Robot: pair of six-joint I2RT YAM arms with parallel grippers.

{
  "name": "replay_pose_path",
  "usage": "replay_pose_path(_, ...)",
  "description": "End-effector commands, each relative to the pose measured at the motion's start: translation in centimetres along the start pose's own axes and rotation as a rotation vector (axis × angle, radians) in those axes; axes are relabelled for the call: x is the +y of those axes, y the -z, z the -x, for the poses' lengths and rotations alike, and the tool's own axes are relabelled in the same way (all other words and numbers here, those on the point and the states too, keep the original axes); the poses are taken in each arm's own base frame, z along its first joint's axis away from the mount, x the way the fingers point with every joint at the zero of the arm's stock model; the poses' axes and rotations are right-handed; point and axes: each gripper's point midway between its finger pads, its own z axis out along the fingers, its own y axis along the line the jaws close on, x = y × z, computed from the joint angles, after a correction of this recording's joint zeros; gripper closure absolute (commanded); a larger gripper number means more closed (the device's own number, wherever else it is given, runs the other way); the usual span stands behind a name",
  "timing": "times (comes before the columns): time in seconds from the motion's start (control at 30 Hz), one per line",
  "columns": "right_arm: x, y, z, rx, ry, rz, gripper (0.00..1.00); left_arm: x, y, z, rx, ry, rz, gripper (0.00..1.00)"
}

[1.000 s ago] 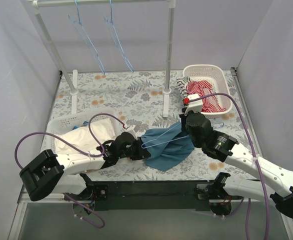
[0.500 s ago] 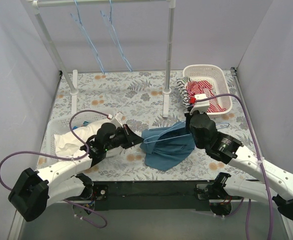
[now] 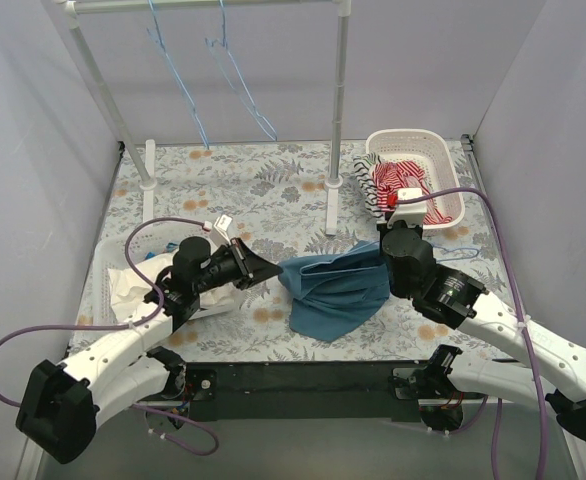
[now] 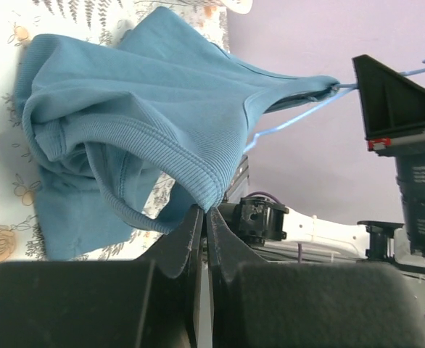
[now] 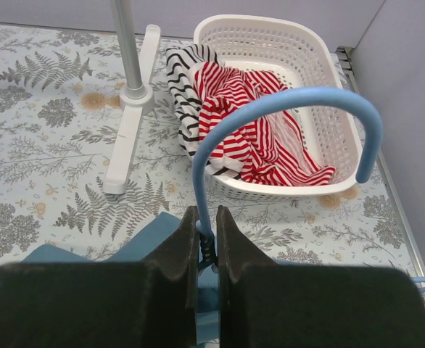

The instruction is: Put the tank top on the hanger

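The left gripper [image 4: 204, 214] is now clamped on the hem of the tank top [image 3: 335, 295] at its 9 o'clock edge. 1 second ago it sat lower against the cloth, which is now drawn taut. The right gripper [image 5: 207, 219], at the top's 2 o'clock, stays pinched on the neck of the hanger [image 5: 285, 100], and the top sits at 5 o'clock from the middle of the table [image 3: 273, 190].
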Motion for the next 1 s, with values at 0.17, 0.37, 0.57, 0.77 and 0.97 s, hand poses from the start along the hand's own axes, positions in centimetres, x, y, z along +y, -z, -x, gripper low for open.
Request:
replay_pose_path(0.17,-1.1,0.0,1.7,-0.04,-0.029,-0.071,0.99,-5.2,1.5,1.5,-0.016,-0.008,-0.12,1.0)
replay_pose_path(0.37,-0.1,-0.1,1.9,-0.037,-0.081,-0.032,0.99,-8.3,2.1,2.2,-0.019,-0.026,-0.19,1.0)
replay_pose_path(0.57,1.9,0.7,5.8,-0.075,-0.207,0.089,0.99,-8.2,1.6,2.0,0.016,-0.025,-0.174,1.0)
replay_pose_path(0.77,2.7,1.6,8.6,-0.103,-0.292,0.164,0.99,-8.3,1.9,3.1,-0.018,-0.073,-0.091,1.0)
replay_pose_path(0.97,5.0,0.8,6.9,-0.044,-0.287,0.2,0.99,-11.9,2.9,3.9,-0.027,-0.155,-0.166,1.0)
